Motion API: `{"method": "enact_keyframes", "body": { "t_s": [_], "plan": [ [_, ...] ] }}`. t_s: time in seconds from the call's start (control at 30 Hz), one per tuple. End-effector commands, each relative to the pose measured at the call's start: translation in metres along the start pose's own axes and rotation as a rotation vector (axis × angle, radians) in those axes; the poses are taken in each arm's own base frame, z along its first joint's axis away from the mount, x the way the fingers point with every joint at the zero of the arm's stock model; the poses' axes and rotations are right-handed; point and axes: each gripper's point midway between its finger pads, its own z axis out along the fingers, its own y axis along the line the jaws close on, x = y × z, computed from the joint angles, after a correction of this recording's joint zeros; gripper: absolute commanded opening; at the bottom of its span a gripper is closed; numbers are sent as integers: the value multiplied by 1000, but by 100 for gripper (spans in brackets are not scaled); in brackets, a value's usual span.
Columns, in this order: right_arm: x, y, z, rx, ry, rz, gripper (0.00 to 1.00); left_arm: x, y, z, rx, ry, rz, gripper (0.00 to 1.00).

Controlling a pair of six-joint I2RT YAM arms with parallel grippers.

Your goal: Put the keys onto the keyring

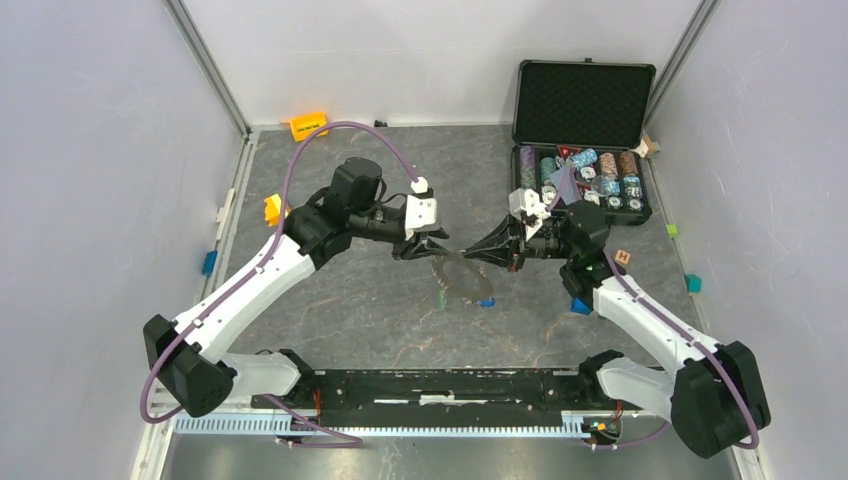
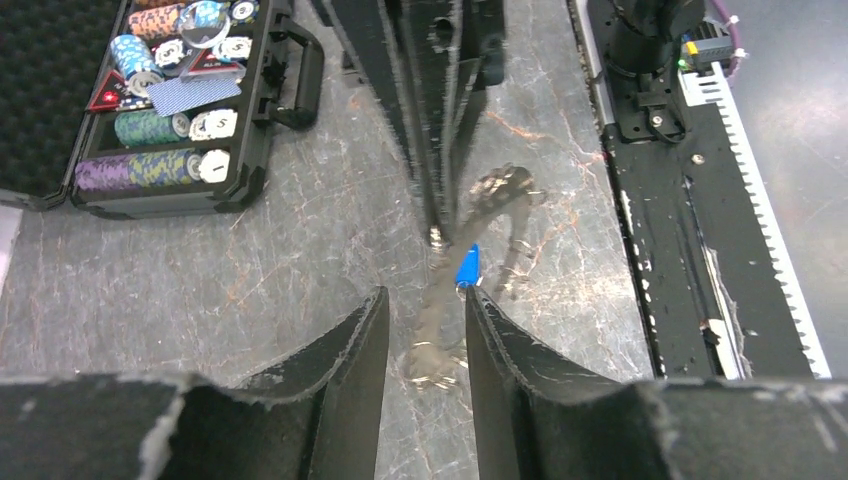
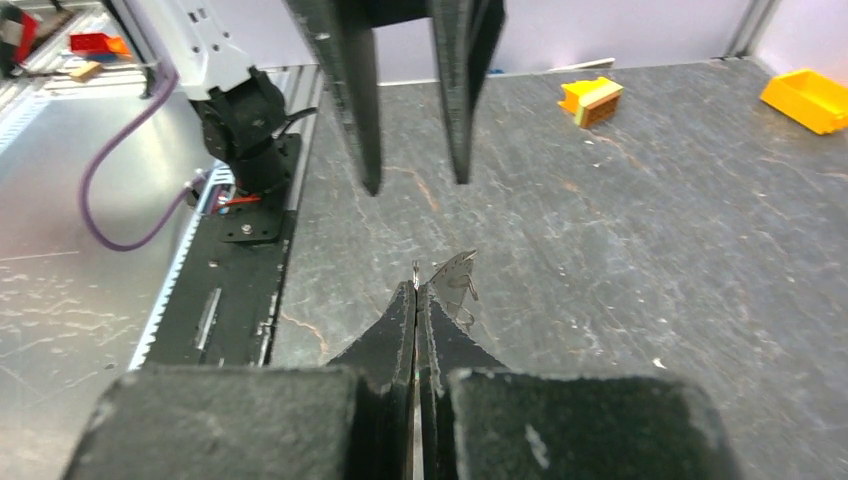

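Grey tabletop (image 1: 350, 310) | left claw (image 2: 425, 300) spread open, blue key (image 2: 467, 268) just ahead | right claw (image 3: 416, 290) pinched shut on blurred keyring (image 3: 455, 272)

An open black case (image 1: 583, 105) stands at the far right of the grey stone-patterned table (image 1: 350, 310), its tray filled with rows of poker chips (image 1: 585, 182). An orange bin (image 1: 308, 125) sits by the back wall, with a yellow block (image 1: 272, 209) nearer on the left. A lettered wooden cube (image 1: 622, 258), a blue block (image 1: 581, 306) and a teal block (image 1: 693, 284) lie on the right side.
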Motion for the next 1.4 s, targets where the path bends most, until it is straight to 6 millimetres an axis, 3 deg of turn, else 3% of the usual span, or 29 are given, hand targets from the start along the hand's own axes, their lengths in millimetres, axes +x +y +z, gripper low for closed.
{"method": "enact_keyframes", "body": {
  "t_s": [0.0,0.2,0.87,1.37],
  "plan": [
    [-13,-17,-4,68,81,-147,0,-18,-15,-10,65,-38,51,42],
    [-21,-25,-11,118,181,-233,0,-11,-23,-3,109,-41,36,46],
    [-56,-46,-33,193,632,-472,0,5,0,8,27,7,1,63],
    [-38,-52,-60,218,995,-555,0,19,7,14,-4,34,-35,65]
  ]
}}
